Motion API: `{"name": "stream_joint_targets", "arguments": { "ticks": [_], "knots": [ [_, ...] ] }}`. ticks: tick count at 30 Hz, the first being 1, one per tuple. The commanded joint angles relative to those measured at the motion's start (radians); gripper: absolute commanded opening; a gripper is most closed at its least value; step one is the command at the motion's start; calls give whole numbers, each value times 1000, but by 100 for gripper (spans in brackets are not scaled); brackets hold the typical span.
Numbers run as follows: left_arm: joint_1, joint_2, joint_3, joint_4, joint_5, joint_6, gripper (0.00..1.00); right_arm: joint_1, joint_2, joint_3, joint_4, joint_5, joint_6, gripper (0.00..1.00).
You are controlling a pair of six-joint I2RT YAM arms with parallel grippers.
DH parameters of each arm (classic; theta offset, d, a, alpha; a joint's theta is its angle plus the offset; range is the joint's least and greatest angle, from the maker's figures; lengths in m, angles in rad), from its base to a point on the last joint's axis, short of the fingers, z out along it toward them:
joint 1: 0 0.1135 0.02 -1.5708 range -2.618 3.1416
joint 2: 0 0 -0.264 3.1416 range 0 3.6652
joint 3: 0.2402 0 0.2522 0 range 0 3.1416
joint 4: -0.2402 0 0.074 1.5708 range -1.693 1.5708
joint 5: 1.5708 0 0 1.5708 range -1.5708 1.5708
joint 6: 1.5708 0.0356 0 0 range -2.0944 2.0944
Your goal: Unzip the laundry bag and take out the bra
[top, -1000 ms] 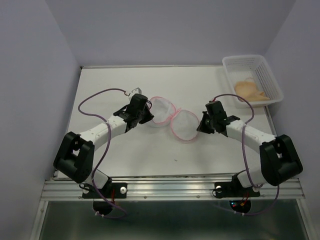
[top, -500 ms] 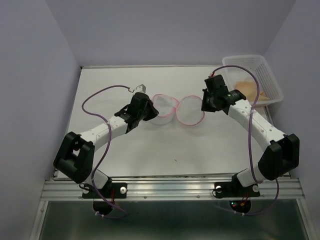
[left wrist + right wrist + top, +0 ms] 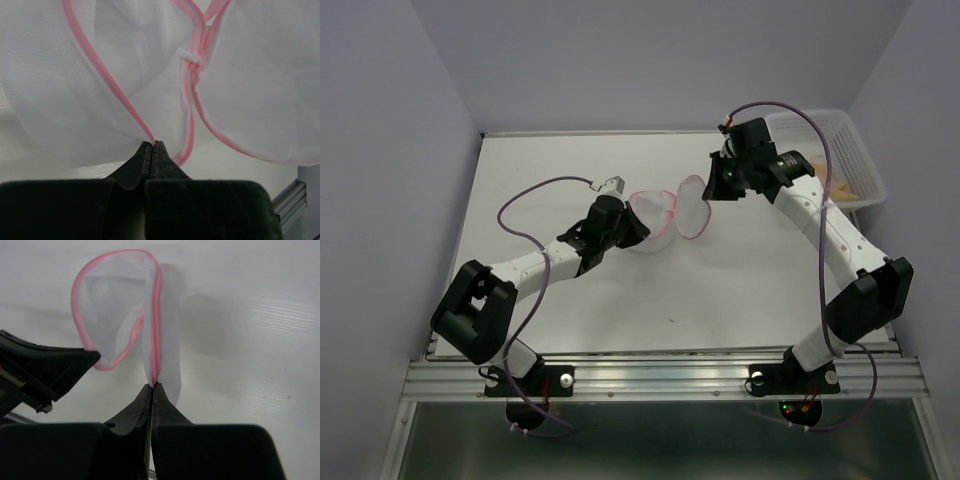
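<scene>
The laundry bag is unzipped into two white mesh halves with pink trim, joined at a hinge. My left gripper is shut on the pink rim of the left half, its tips pinching the trim. My right gripper is shut on the rim of the right half and holds it upright off the table; its tips pinch the pink edge. The peach bra lies in the white basket, partly hidden by my right arm.
The white lattice basket stands at the table's back right corner, behind my right arm. The left gripper's black body shows at the left of the right wrist view. Purple cables loop above both arms.
My right gripper has risen and swung back and left with its half of the bag, tipping that half upright against the other. My left gripper has shifted slightly right, still holding.
</scene>
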Motion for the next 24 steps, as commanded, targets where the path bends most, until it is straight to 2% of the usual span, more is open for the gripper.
{"name": "stream_joint_targets", "arguments": {
  "ticks": [1, 3, 6, 13, 15, 17, 19, 24],
  "knots": [
    [-7, 13, 14, 106, -8, -5, 0, 4, 27, 45, 70, -246, 38, 2],
    [-7, 23, 16, 106, -17, -3, 0, 4, 41, 60, 78, -305, 59, 2],
    [-8, 35, 13, 108, -16, -5, 0, 4, 49, 37, 185, -433, 130, 1],
    [-11, 41, -18, 131, -26, -32, 0, 4, 144, 68, 384, -516, 286, 1],
    [-13, 43, -15, 132, -25, -35, 0, 4, 178, 95, 406, -534, 320, 6],
    [-16, 40, -12, 135, -33, -35, 0, 4, 234, 118, 435, -580, 330, 6],
    [-14, 33, -15, 132, -43, -37, 0, 4, 273, 114, 458, -582, 345, 6],
    [-14, -5, -36, 134, -98, -54, 8, 4, 398, 128, 533, -493, 351, 5]
  ]
}}
